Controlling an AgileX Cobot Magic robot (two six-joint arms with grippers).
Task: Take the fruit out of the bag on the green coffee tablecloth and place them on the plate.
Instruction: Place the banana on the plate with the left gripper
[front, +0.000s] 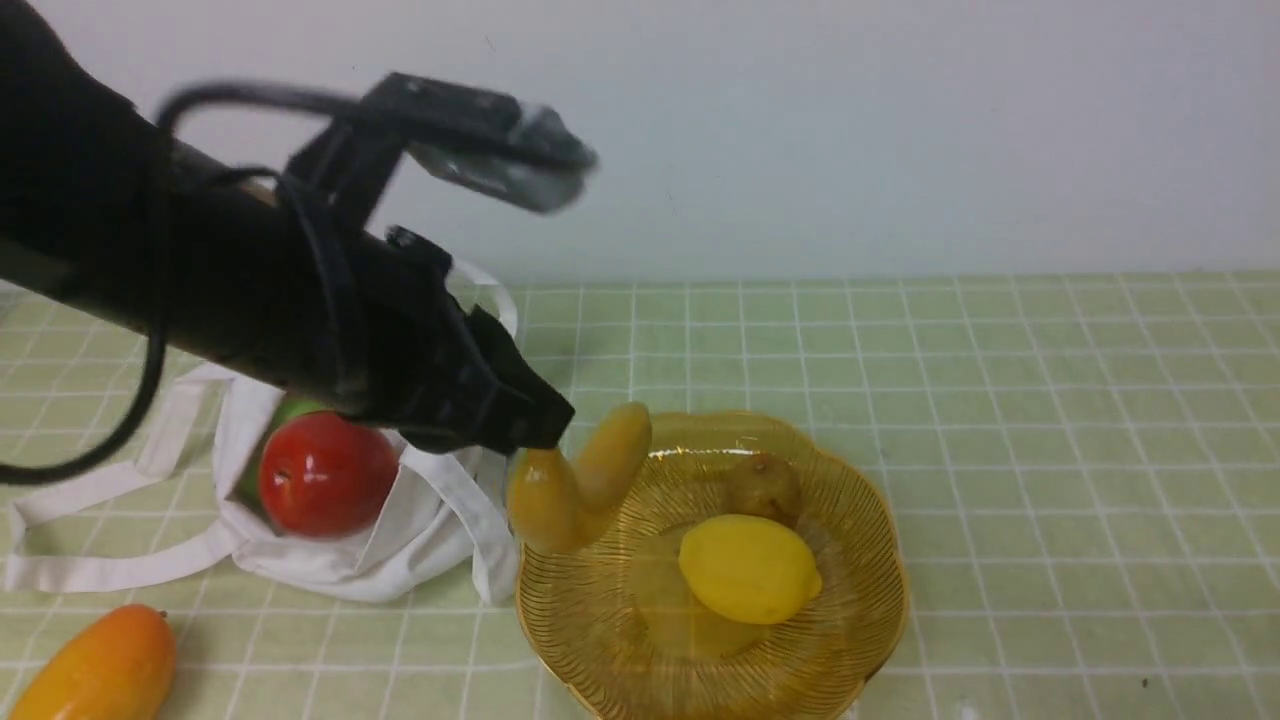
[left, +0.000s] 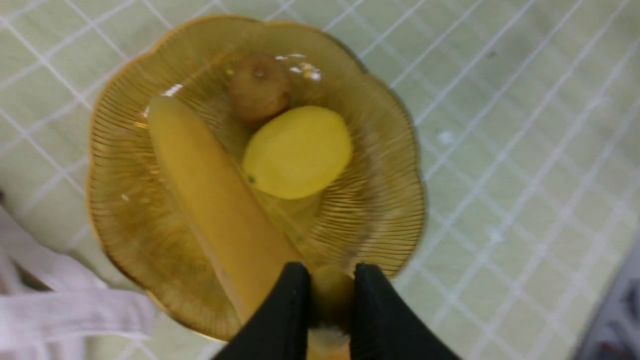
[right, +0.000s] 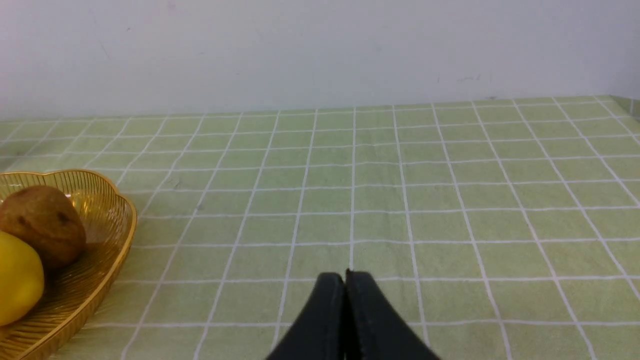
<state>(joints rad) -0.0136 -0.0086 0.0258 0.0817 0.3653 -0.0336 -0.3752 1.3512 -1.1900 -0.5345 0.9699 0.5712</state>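
A plain pale wall (front: 900, 130) stands behind the cloth (front: 1040, 400), green with thin white grid lines. In the front view, the bag (front: 430, 530) lies at left, its white straps spread on the cloth, with the red apple (front: 328, 474) and part of a green fruit (front: 285, 415) in its mouth. The mango (front: 95, 665) lies on the cloth at the near left. The plate (front: 710, 640) is right of the bag and holds the lemon (front: 750, 569) and, just beyond it, the kiwi (front: 763, 486). The left gripper (front: 545, 440) grips the banana (front: 615, 458) above the plate's left part.

In the left wrist view, the fingertips are closed on one end of the banana, whose long body reaches over the plate. The lemon and kiwi sit close together.

In the right wrist view, the right gripper (right: 346, 280) is closed and empty, and part of the plate shows at the left of the scene.
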